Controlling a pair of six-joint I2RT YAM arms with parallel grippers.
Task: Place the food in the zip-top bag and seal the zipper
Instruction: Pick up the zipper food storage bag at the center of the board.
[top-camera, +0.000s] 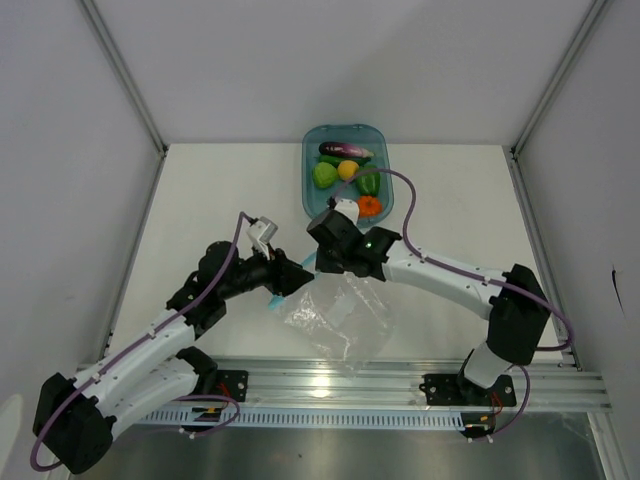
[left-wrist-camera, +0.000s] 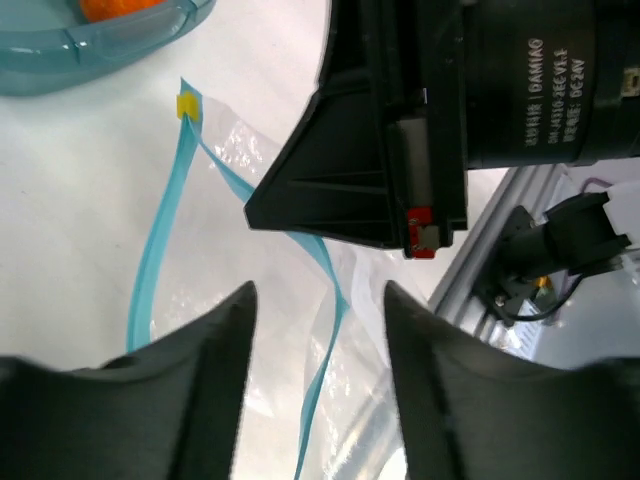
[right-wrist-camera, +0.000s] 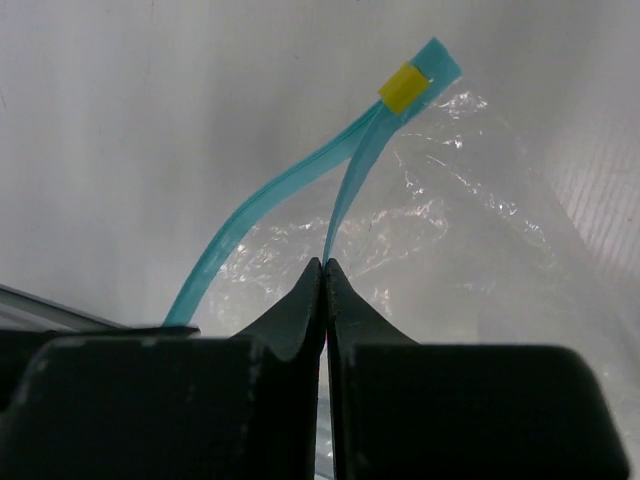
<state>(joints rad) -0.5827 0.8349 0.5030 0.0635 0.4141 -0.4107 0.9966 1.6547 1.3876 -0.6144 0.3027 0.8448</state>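
Over the white table (top-camera: 200, 200), a clear crinkly bag (top-camera: 345, 325) hangs from the right gripper near the front rail, between the two arms. Beyond it, at the far edge, sits a teal tray (top-camera: 310, 190) holding all the food: a purple eggplant (top-camera: 345, 150) at the back, a light green fruit (top-camera: 324, 175), a yellow ball (top-camera: 347, 169), a dark green pepper (top-camera: 368, 183) and an orange piece (top-camera: 370, 206) at the near end. The left gripper (left-wrist-camera: 319, 292) hangs over the bag's mouth with its fingers apart, one blue strip running through the gap. The right gripper (right-wrist-camera: 324, 265) is pinched together on one strip of the zipper (right-wrist-camera: 270, 195); the other strip bows away, so the mouth gapes. A small yellow tab (right-wrist-camera: 405, 88) joins the strips at their end.
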